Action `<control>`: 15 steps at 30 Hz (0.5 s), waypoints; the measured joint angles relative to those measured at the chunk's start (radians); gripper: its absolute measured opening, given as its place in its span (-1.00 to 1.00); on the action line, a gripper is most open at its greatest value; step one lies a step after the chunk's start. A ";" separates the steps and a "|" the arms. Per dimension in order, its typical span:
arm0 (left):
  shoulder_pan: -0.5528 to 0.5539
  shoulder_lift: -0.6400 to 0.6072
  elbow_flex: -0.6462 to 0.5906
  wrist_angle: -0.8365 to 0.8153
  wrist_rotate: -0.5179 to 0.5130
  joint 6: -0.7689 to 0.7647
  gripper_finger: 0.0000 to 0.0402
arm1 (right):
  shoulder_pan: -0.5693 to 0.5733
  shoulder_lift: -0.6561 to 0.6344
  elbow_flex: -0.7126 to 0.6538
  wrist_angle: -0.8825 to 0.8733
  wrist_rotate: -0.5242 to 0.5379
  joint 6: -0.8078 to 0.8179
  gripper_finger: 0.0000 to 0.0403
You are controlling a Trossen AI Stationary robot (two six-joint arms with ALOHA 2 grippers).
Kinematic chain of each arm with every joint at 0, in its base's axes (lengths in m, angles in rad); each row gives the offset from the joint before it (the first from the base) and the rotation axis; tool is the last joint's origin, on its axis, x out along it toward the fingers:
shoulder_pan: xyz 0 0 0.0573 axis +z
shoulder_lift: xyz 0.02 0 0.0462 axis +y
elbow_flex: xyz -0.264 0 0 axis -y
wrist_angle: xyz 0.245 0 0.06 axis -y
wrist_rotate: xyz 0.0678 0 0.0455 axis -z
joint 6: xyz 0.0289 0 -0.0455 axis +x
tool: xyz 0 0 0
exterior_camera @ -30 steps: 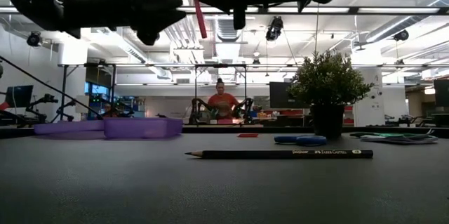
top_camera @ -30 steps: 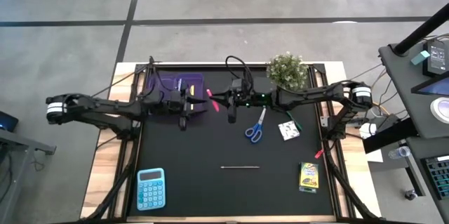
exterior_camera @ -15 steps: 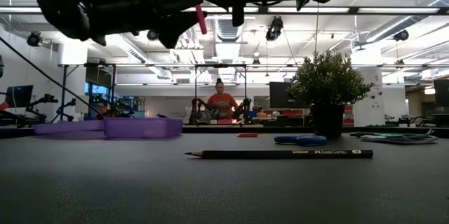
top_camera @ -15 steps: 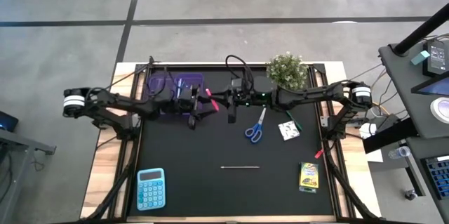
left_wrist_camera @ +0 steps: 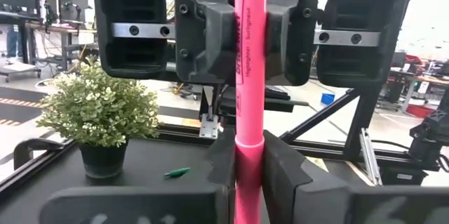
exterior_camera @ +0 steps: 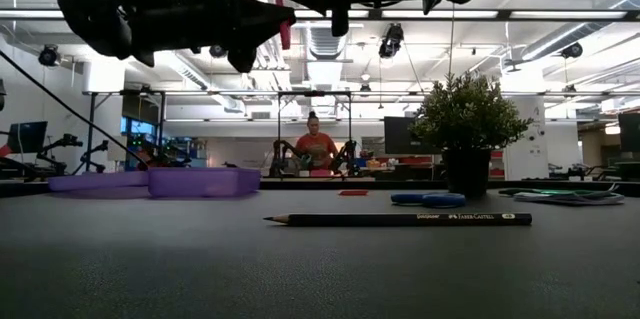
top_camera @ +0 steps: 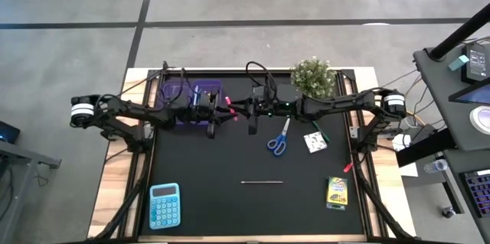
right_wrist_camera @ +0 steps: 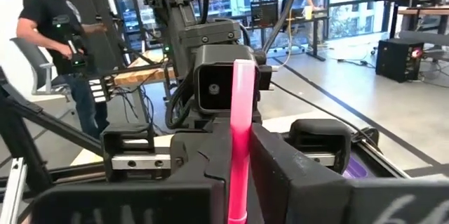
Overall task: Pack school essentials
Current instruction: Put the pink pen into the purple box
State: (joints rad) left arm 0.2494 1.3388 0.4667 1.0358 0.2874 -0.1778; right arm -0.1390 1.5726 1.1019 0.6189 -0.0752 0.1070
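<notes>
A pink highlighter (top_camera: 230, 108) hangs in mid-air over the table's far middle, nearly upright, with both grippers shut on it. My left gripper (top_camera: 221, 108) reaches it from the left and my right gripper (top_camera: 236, 109) from the right, tip to tip. On the table lie the blue-handled scissors (top_camera: 278, 138), a white packet (top_camera: 315, 142), a thin grey pencil (top_camera: 262, 182), a yellow-green crayon box (top_camera: 337, 192) and a red eraser (top_camera: 348, 167). My left gripper pinches the highlighter's barrel (left_wrist_camera: 249, 161) between its two fingers (left_wrist_camera: 221, 164). It comes level from the table's left, its fingers across the barrel. The highlighter stands nearly upright, clear of the table. My right gripper pinches the same barrel (right_wrist_camera: 240, 161) between its two fingers, level from the table's right and across it. In the left wrist view its fingers (left_wrist_camera: 210, 34) sit close against the printed part.
A translucent purple case (top_camera: 191, 93) lies at the far left under my left arm. A small potted plant (top_camera: 314, 76) stands at the far right. A blue calculator (top_camera: 164, 206) lies at the near left. A person (exterior_camera: 317, 147) works in the room behind.
My left gripper has moved toward the table's right, up to the highlighter held by my right gripper, and has shut on it. The highlighter and my right gripper have stayed in place.
</notes>
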 joint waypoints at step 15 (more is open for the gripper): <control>0.051 -0.005 0.006 -0.316 -0.291 -0.066 -0.89 | -0.011 -0.119 0.006 -0.372 0.299 0.009 -0.20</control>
State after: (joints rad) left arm 0.3003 1.3337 0.4727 0.7193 -0.0035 -0.2442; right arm -0.1500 1.4536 1.1080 0.2471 0.2243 0.1157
